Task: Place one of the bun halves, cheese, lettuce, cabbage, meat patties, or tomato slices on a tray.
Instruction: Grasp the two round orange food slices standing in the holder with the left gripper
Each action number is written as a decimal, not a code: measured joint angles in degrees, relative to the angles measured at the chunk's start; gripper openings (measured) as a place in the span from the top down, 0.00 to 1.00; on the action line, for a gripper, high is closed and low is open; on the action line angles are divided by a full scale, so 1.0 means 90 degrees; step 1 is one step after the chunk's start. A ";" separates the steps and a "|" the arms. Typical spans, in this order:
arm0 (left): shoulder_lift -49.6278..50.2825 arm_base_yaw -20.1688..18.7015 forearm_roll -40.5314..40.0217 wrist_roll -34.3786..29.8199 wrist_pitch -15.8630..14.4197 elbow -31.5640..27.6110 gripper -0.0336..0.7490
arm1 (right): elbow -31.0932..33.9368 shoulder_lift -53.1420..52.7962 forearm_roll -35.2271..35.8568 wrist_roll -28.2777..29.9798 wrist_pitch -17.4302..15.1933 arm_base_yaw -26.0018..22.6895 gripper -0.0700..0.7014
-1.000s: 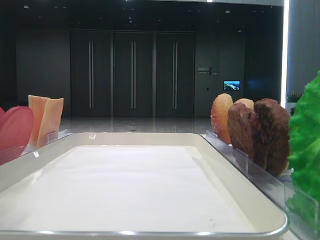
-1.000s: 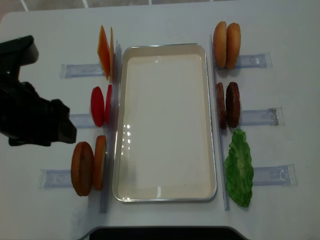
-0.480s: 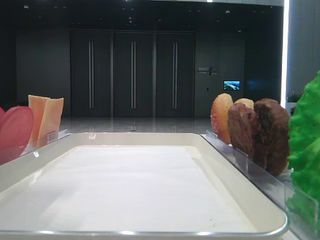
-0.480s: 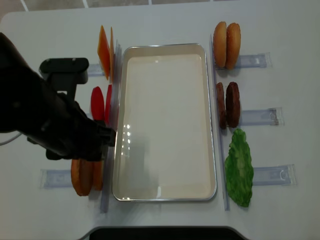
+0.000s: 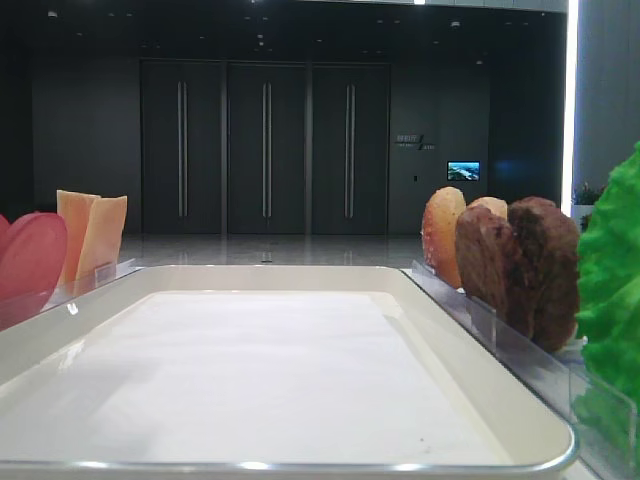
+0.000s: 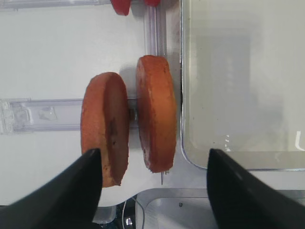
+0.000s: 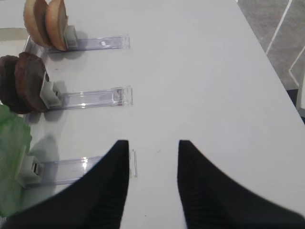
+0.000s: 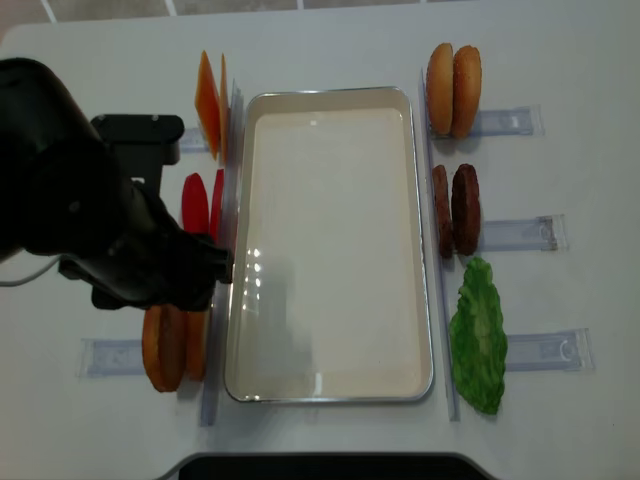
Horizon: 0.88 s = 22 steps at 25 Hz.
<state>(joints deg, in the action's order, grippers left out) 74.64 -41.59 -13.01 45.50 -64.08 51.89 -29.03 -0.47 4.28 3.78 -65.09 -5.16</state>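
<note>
My left tool [image 6: 152, 157]: spread wide, the two dark fingers [image 6: 81, 191] standing either side of the near-left bun halves [image 6: 155, 112], pinching nothing.
Near-left bun halves: two discs on edge in a clear rack [image 6: 38, 114] on the white worktop [image 8: 330, 50], just left of the tray's near-left corner; one disc sits close to the rim, the other just beyond it to the left.
My left arm [image 8: 90, 220]: dark bulk over the left racks in the overhead view, covering part of the tomato slices [image 8: 195, 205] and the tops of the buns below.
My right tool [image 7: 153, 157]: fingers apart above bare worktop, gripping nothing, beside the near-right rack [image 7: 81, 167].
Tray [image 8: 330, 393]: cream-white, in the middle of the worktop, white lining bare.
Left racks, far to near: cheese [image 8: 208, 100], tomato slices, bun halves.
Right racks, far to near: a second pair of buns [image 8: 453, 88], meat patties [image 8: 456, 208], lettuce [image 8: 478, 335], all standing on edge just outside the tray's right rim.
</note>
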 joint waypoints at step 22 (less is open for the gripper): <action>0.1458 0.0000 0.0029 -0.0103 0.0578 0.0010 0.29 | 0.0000 0.0000 0.0000 0.0000 0.0000 0.0000 0.59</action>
<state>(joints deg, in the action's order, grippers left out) 87.76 -41.59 -12.76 44.58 -58.87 51.98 -29.03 -0.47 4.28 3.78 -65.09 -5.16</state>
